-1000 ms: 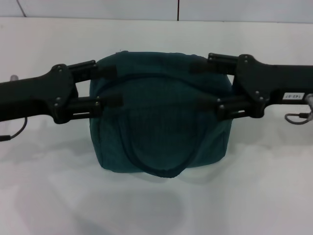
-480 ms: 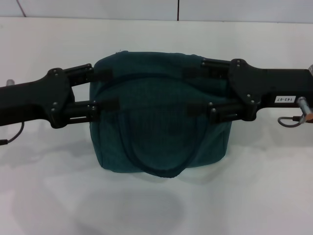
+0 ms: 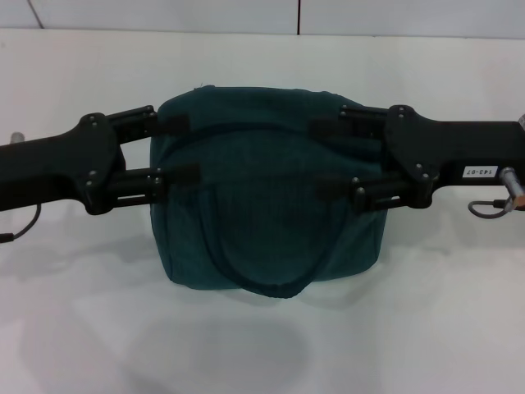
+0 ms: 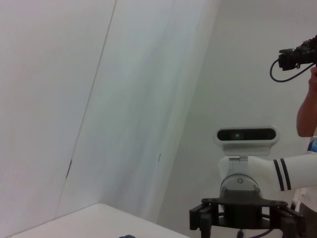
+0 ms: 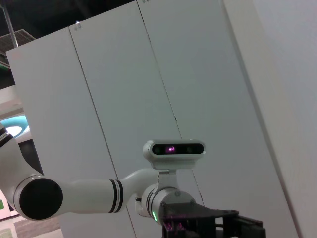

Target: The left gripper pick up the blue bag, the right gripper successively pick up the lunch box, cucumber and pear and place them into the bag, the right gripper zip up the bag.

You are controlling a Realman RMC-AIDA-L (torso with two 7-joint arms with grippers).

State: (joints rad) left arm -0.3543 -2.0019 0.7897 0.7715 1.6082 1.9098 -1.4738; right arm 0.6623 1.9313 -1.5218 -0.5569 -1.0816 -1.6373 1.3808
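The blue bag (image 3: 271, 205) stands in the middle of the white table (image 3: 262, 345), its top closed along a curved seam and its handle draped down the front. From the left, my left gripper (image 3: 190, 149) reaches over the bag's top edge with its two fingers spread apart above the fabric. On the other side my right gripper (image 3: 316, 156) is also open, its fingers held over the bag's top right part. Lunch box, cucumber and pear are out of view.
A pale wall runs along the far edge of the table. The left wrist view shows the right arm's wrist camera (image 4: 245, 135) and a person's arm (image 4: 307, 114) at the edge. The right wrist view shows the left arm's wrist camera (image 5: 173, 148).
My right gripper has slid further over the bag toward its middle and dropped slightly. The left gripper shifted only a little to the left. The bag has stayed put.
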